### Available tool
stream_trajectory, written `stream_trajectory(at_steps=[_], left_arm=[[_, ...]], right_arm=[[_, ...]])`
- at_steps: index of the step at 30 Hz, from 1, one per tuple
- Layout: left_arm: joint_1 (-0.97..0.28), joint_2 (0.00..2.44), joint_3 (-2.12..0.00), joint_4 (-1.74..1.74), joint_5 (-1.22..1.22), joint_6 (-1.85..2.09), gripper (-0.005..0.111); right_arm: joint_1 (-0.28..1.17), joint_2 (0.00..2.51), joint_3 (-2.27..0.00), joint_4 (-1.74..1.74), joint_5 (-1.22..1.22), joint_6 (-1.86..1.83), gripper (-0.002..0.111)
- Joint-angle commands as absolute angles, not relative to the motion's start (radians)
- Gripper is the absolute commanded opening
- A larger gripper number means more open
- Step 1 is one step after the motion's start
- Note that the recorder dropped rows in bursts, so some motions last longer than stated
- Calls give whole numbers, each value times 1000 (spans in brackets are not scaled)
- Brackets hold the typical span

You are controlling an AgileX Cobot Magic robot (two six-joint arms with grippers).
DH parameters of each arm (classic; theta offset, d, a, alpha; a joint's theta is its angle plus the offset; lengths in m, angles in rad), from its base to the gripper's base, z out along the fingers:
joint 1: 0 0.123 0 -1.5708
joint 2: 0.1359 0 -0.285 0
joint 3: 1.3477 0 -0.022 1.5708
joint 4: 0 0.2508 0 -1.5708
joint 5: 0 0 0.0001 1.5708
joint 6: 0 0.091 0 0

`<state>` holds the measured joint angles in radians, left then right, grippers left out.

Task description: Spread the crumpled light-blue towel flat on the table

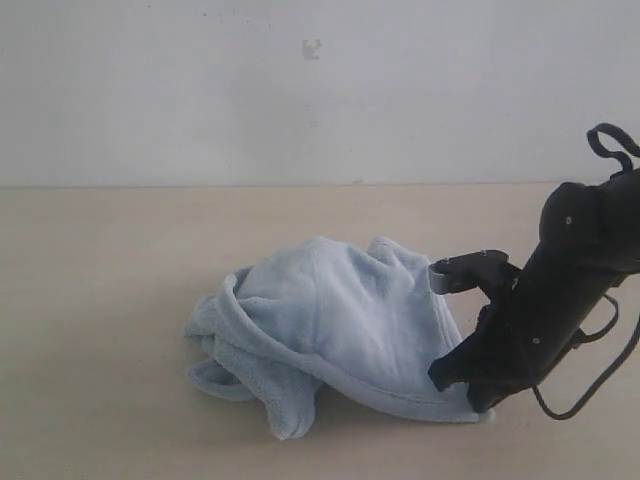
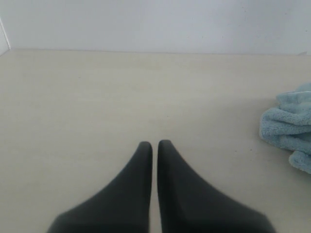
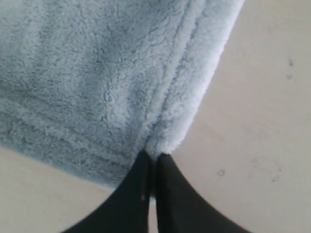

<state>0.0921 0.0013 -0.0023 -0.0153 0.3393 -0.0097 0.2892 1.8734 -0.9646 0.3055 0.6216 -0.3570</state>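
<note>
Black left gripper (image 2: 154, 143) hovers over the table (image 2: 87, 97), jaws together, holding nothing. The pale blue towel (image 1: 330, 320) lies crumpled mid-table, its right-hand corner hem clamped between the closed jaws of the right gripper (image 3: 152, 160).

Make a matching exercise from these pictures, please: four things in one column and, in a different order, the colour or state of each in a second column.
Column one
1. towel
2. left gripper
3. right gripper
4. table

Column two
A. shut on a fluffy hemmed corner
B. pale beige and flat
C. light blue, crumpled in a heap
D. shut, holding nothing, above a bare surface

Pairs: 1-C, 2-D, 3-A, 4-B
</note>
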Motion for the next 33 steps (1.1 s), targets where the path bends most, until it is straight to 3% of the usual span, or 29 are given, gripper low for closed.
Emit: stream_trajectory(at_steps=[1,14,21,28,33], left_arm=[[95,0,0,-11,338,-7,4],[95,0,0,-11,338,-7,4],[95,0,0,-11,338,-7,4],[95,0,0,-11,338,-7,4],[95,0,0,-11,338,-7,4]], right_arm=[[288,1824,-1009,371,702,-368,0],[288,1204,-1036,508,819,-469,0],[288,815,-1036,433,657,-502,0],[288,729,-1013,-126,737,-219,0],[288,837,-824,-645,742,235,0]])
